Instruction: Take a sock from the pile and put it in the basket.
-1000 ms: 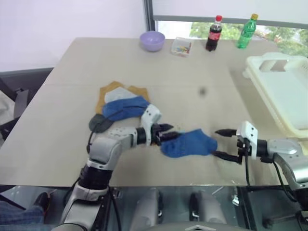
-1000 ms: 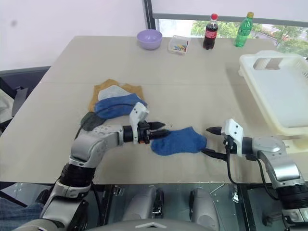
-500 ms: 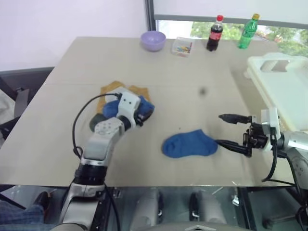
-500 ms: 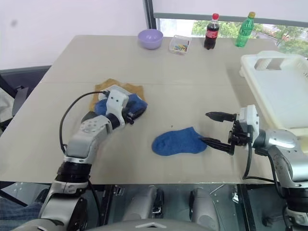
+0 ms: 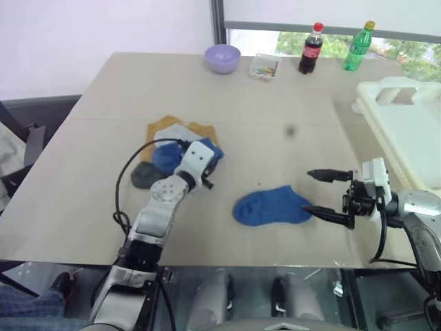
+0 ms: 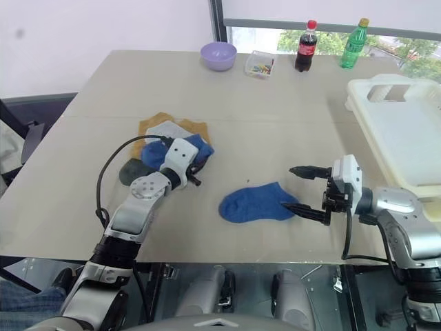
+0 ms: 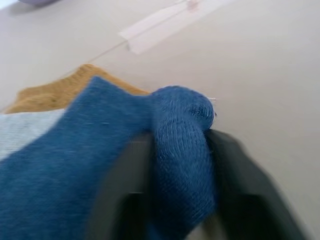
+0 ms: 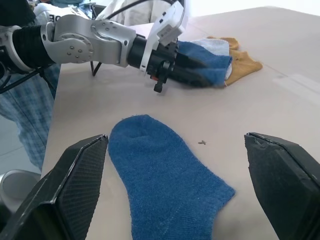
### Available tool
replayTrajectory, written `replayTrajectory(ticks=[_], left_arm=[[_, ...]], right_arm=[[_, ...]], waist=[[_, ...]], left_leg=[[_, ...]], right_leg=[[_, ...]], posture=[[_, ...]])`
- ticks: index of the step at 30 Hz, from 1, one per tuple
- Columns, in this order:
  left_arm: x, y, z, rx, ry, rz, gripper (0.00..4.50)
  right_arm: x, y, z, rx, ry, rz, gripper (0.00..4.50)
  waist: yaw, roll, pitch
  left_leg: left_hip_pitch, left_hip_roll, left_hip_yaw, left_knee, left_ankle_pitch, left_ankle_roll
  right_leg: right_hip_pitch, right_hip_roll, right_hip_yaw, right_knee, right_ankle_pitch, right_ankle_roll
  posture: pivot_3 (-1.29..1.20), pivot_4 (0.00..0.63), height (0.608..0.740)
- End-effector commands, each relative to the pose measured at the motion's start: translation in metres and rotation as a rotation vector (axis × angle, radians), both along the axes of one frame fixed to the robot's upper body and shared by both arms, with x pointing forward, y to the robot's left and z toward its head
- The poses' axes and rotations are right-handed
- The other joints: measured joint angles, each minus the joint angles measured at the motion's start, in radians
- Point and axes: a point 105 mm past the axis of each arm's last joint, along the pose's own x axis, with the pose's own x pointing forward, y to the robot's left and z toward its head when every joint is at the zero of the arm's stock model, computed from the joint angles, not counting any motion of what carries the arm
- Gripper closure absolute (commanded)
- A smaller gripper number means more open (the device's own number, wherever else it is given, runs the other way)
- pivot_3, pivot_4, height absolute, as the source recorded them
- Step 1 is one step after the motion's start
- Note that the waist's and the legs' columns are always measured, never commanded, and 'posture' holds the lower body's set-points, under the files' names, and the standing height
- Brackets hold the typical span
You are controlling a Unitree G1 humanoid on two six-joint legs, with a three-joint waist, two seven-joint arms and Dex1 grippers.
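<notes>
I have the left gripper [image 7: 175,200] at the near edge of the pile [image 6: 162,141], its two black fingers [image 7: 122,190] pinched on a fold of the blue sock [image 7: 75,165] that lies on top of the heap. In the left wrist view the blue cloth bulges up between the two fingers, so it is a real grip on the fabric and not just a touch. Under that sock I can see the mustard-yellow sock [image 5: 165,126] and the light grey sock [image 5: 176,132], with the dark grey sock [image 5: 143,176] sticking out on the side nearer the robot.

The right gripper [image 6: 303,189] hangs level over the table [image 5: 275,103], pointing toward the robot's left, with its fingers spread wide and nothing between them. Just past its fingertips a second blue sock [image 5: 270,207] lies flat on the table, alone and apart from the pile (the lower fingertip looks very close to the sock's cuff, but I cannot tell whether it touches).

The basket [image 6: 403,131] sits at the table's right edge, well away from the pile. At the far end of the table stand a lilac bowl [image 5: 222,58], a small clear box [image 5: 264,66], a cola bottle [image 5: 309,49] and a green bottle [image 5: 357,47]
</notes>
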Motion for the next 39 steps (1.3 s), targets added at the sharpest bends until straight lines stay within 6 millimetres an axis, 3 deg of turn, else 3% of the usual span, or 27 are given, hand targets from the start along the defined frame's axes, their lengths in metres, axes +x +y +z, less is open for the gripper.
replayTrajectory(ticks=[1,7,10,15,19,30,39], left_arm=[[-0.002,-0.002,-0.002,-0.005,-0.011,0.001,3.9],[-0.003,0.004,-0.001,-0.025,-0.014,0.026,3.9],[-0.01,0.001,-0.001,-0.077,0.016,-0.026,3.06],[-0.011,-0.002,0.007,-0.072,-0.024,-0.029,0.79],[-0.014,-0.006,0.01,0.003,-0.067,-0.054,0.79],[-0.005,0.002,0.033,-0.074,-0.152,0.035,0.79],[-0.004,0.014,0.023,-0.084,-0.128,0.082,0.79]], right_arm=[[-0.002,0.002,0.003,0.001,-0.02,0.013,0.0],[-0.003,0.003,0.002,-0.004,-0.015,0.013,0.0],[-0.002,0.003,0.001,-0.006,-0.014,0.012,0.0],[-0.001,0.003,-0.001,-0.015,-0.011,0.005,0.0],[-0.001,0.003,-0.004,-0.025,-0.007,0.001,0.0],[-0.002,0.003,-0.007,-0.029,-0.001,0.001,0.0],[-0.001,0.002,-0.009,-0.032,0.001,-0.005,0.0]], waist=[[0.002,0.0,0.0],[0.003,0.0,0.0],[-0.001,0.0,0.0],[-0.008,0.0,0.0],[-0.012,0.0,0.0],[-0.012,0.0,0.0],[-0.012,0.0,0.0]], left_leg=[[0.0,0.0,0.0,0.0,0.0,0.0],[0.0,0.0,0.0,0.0,0.0,0.0],[0.0,0.0,0.0,0.0,0.0,0.0],[0.0,0.001,0.0,0.0,0.0,0.0],[0.0,0.001,0.0,0.0,0.0,0.0],[0.0,0.001,0.0,0.0,0.0,0.0],[0.0,0.001,0.0,0.0,0.0,0.0]], right_leg=[[0.0,0.0,0.0,0.0,0.0,0.0],[0.0,0.0,0.0,0.0,0.0,0.0],[0.0,0.0,0.0,0.0,0.0,0.0],[0.0,0.0,0.0,0.0,0.0,0.0],[0.0,0.0,0.0,0.0,0.0,0.0],[0.0,0.0,0.0,0.0,0.0,0.0],[0.0,0.0,0.0,0.0,0.0,0.0]], posture=[[0.0,0.15,0.733],[0.0,0.15,0.733],[0.0,0.15,0.733],[0.0,0.15,0.733],[0.0,0.15,0.733],[0.0,0.15,0.733],[0.0,0.15,0.733]])
